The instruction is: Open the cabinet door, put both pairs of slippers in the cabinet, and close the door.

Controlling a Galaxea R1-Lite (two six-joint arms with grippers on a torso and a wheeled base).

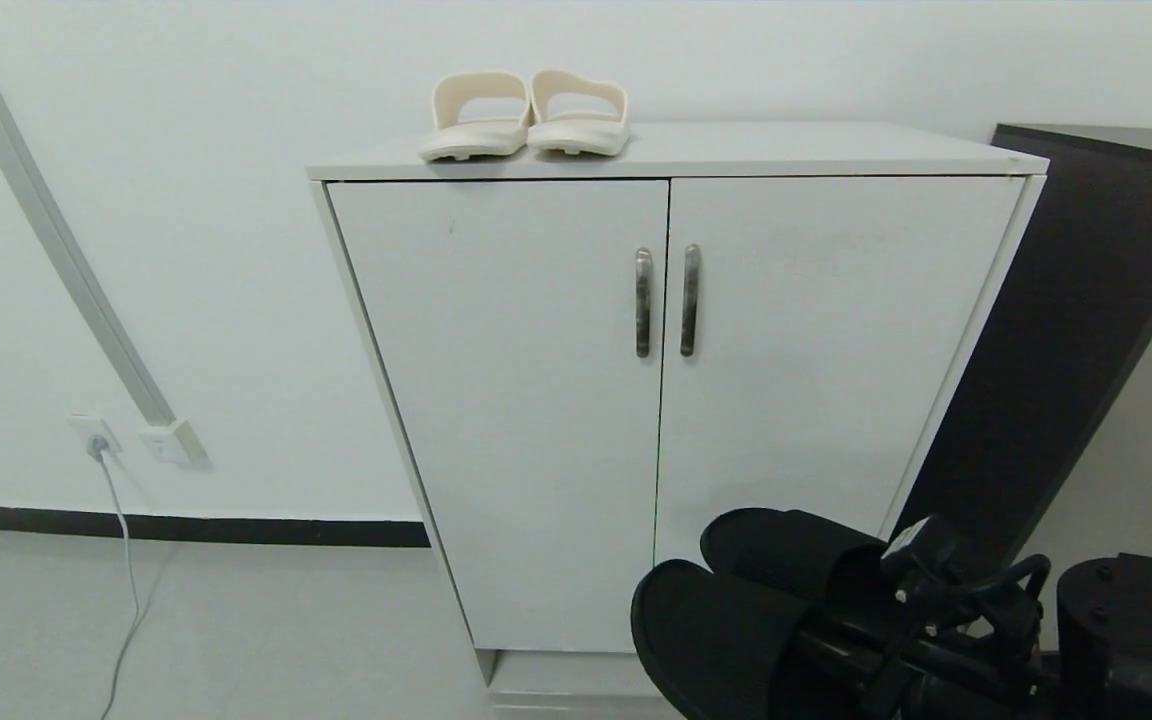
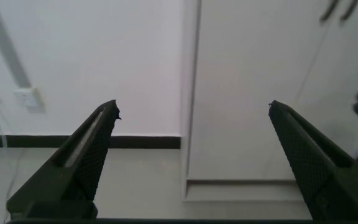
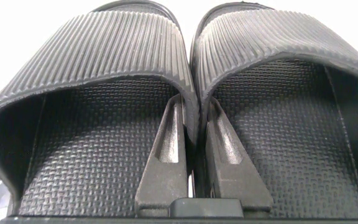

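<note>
A white two-door cabinet [image 1: 536, 420] stands against the wall with both doors closed, its two metal handles [image 1: 643, 302] side by side at the middle. A pair of cream slippers [image 1: 526, 115] rests on its top, toward the left. My right gripper [image 3: 192, 134] is shut on a pair of black slippers [image 1: 766, 610], pinching their inner straps together, low in front of the cabinet's right door. The black slippers [image 3: 104, 118] surround its fingers [image 3: 166, 155] in the right wrist view. My left gripper [image 2: 191, 112] is open and holds nothing, low, facing the cabinet's left edge [image 2: 191, 93].
A dark cabinet [image 1: 1086, 330] stands right of the white one. On the wall to the left are a socket [image 1: 91, 432] with a hanging cable [image 1: 126, 580] and a slanted conduit [image 1: 46, 230]. Bare grey floor lies left of the cabinet.
</note>
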